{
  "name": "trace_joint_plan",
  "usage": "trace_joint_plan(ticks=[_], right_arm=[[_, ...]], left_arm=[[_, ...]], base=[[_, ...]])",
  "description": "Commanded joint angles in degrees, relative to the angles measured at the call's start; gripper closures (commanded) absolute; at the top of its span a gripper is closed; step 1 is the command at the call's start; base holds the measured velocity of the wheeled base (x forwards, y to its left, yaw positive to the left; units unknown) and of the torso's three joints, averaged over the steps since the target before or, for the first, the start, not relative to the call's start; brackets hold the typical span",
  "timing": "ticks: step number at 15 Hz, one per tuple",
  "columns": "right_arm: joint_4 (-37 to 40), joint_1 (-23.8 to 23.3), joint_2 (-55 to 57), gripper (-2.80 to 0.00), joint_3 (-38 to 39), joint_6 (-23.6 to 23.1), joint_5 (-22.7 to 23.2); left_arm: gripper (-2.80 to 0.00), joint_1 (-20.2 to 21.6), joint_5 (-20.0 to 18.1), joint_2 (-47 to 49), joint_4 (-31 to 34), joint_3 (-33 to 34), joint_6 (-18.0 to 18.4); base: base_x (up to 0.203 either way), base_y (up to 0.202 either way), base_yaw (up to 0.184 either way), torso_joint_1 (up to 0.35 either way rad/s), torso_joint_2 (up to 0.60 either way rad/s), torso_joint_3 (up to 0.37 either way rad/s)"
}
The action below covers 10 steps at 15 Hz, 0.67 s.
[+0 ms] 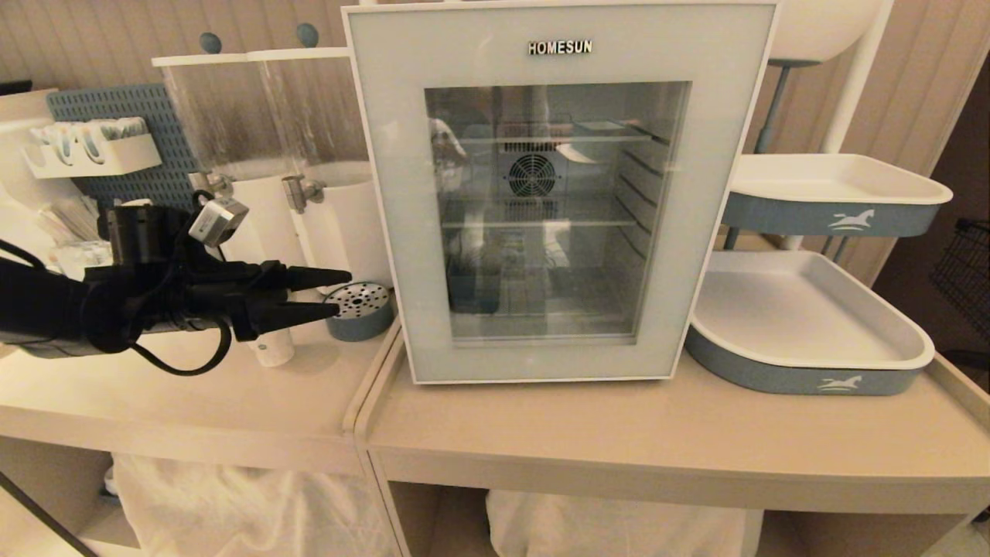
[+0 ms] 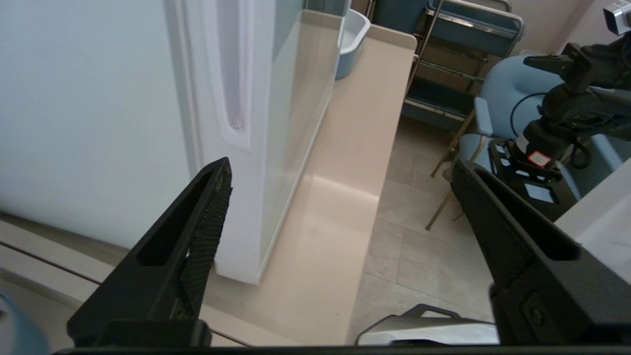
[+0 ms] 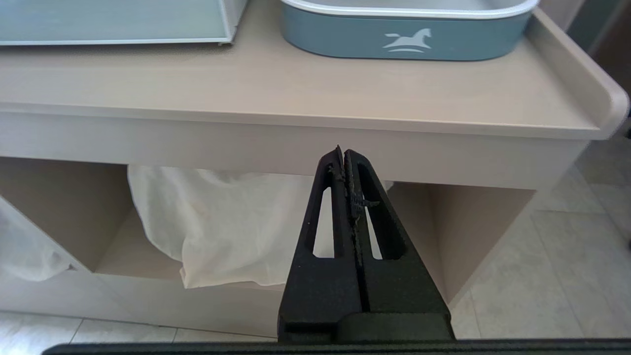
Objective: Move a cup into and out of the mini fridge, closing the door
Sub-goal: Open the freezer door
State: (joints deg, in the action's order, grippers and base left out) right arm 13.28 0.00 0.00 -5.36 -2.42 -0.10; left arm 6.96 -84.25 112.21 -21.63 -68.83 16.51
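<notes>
The mini fridge stands on the right-hand counter with its glass door shut flat against it; wire shelves show through the window. My left gripper hovers over the left counter, level and pointing at the fridge's left side, fingers wide open and empty. In the left wrist view the gripper faces the door's side edge with its recessed grip. A white paper cup stands on the left counter just under the left fingers, partly hidden by them. My right gripper hangs shut below the counter's front edge.
Two white dispensers with clear tops stand left of the fridge, a round drip tray at their foot. Blue-and-white trays sit right of the fridge. A pegboard holder with cup stacks is at far left.
</notes>
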Motion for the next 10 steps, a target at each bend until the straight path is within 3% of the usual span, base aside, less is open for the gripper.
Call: trace_joint_plan(ticks=[1, 4, 10], right_arm=[[0.1, 0.0, 0.0, 0.0, 0.0, 0.0, 0.0], [0.1, 0.0, 0.0, 0.0, 0.0, 0.0, 0.0], [0.1, 0.0, 0.0, 0.0, 0.0, 0.0, 0.0]], left_arm=[[-2.8, -1.1, -0.5, 0.9, -0.2, -2.9, -0.1], [-2.8, -3.7, -0.4, 4.4, -0.5, -7.5, -0.2], [-2.8, -6.6, -0.2, 5.8, -2.7, -8.0, -0.1]], base=[[0.0, 0.0, 0.0, 0.0, 0.0, 0.0], [0.0, 0.0, 0.0, 0.0, 0.0, 0.0], [0.0, 0.0, 0.0, 0.0, 0.0, 0.0]])
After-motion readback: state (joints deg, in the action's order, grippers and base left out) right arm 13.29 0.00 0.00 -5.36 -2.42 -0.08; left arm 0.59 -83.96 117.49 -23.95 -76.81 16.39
